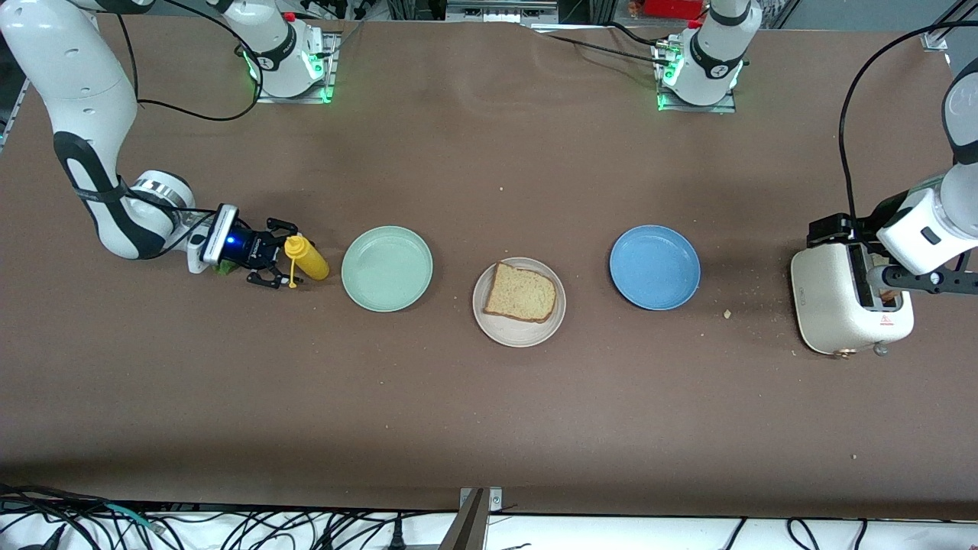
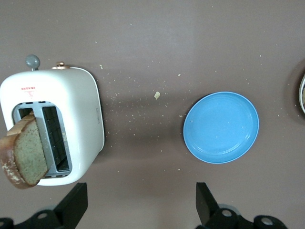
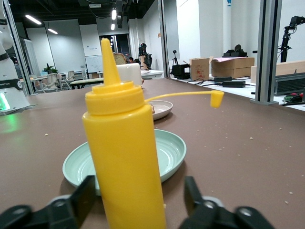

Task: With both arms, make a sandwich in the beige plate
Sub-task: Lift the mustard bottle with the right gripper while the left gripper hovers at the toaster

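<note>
One slice of bread (image 1: 521, 292) lies flat on the beige plate (image 1: 484, 321), which sits mid-table between the mint-green plate (image 1: 386, 268) and the blue plate (image 1: 655, 267) and a little nearer the front camera than either. No lettuce and no second slice are on it, so the sandwich is judged to be barely begun.

A second slice (image 2: 26, 152) is seen leaning out of one slot of the white toaster (image 1: 829, 302) at the left arm's end of the table. The left gripper (image 1: 890, 276) is held over the toaster with its fingers (image 2: 75, 202) spread wide and nothing between them. For this step to go well, the gripper should be lowered squarely over the protruding slice, the crust pinched lightly so the bread is not crushed, and the slice drawn straight up out of the slot.

At the right arm's end, the right gripper (image 1: 276, 263) is set low at the table, its fingers (image 3: 78, 202) parted on either side of an upright yellow squeeze bottle (image 1: 306, 257) whose cap hangs open on its strap; contact cannot be confirmed. Something green (image 1: 226, 268) shows just under the right wrist.

The mint-green and blue plates hold nothing. The toaster's other slot is seen empty.
</note>
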Motion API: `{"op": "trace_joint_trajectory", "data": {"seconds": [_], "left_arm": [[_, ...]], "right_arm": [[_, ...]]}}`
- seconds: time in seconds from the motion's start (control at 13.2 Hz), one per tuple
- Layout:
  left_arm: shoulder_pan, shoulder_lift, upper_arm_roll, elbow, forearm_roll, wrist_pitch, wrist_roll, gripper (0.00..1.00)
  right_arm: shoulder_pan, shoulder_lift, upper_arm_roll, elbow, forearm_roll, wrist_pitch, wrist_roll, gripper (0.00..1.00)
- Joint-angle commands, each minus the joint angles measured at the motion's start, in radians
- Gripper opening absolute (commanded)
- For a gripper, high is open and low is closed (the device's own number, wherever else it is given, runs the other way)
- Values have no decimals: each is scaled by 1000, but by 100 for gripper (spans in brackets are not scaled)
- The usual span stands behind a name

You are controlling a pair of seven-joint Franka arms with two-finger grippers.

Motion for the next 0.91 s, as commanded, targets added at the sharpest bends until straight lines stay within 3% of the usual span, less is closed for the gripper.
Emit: {"op": "trace_joint_trajectory", "data": {"seconds": [0.0, 0.15, 0.3, 0.38, 0.61, 0.83], "left_arm": [[34, -21, -9, -15, 35, -13, -10, 100], [50, -23, -9, -15, 35, -19, -4, 100], [65, -24, -9, -15, 35, -47, -2, 100], [77, -31, -9, -15, 35, -53, -1, 100], [85, -38, -11, -21, 22, -73, -5, 100], [119, -38, -11, -13, 22, -73, 2, 100]], "right_arm": [[-8, 3, 12, -5, 25, 12, -56, 64], [-8, 3, 27, -5, 47, 17, -56, 58], [-8, 1, 27, -5, 52, 23, -56, 36], [-8, 0, 27, -2, 52, 25, -56, 32], [-7, -69, 26, 13, 21, 125, -7, 32], [-2, -164, 58, 28, -82, 289, 169, 32]]}}
